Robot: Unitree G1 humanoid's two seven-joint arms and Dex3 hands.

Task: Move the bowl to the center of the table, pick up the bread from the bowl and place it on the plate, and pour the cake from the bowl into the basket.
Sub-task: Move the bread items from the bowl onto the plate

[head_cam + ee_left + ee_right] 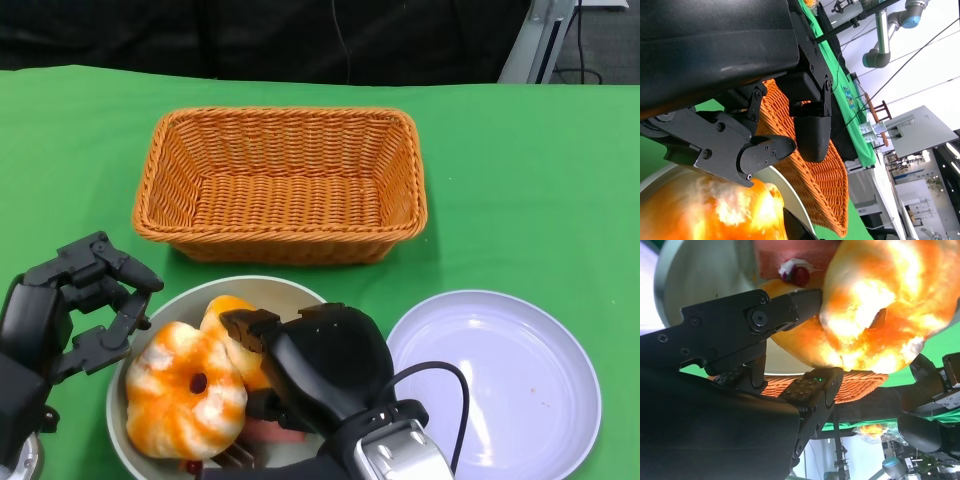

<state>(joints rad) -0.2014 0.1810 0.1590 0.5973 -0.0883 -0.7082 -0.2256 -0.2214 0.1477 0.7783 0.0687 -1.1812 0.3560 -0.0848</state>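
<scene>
Bread (185, 388) (bowled) at right robot hand (315, 365)

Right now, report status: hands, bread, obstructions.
Right hand in bowl, fingers on bread. Left hand nearly shut beside bowl's rim. Plate bare, basket empty. Nothing blocking.

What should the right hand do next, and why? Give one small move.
Probably close the right hand on the bread and lift it toward the plate. Its fingers already reach into the bowl against the bread, the plate beside the bowl holds nothing, and the left hand waits at the bowl's rim.
</scene>
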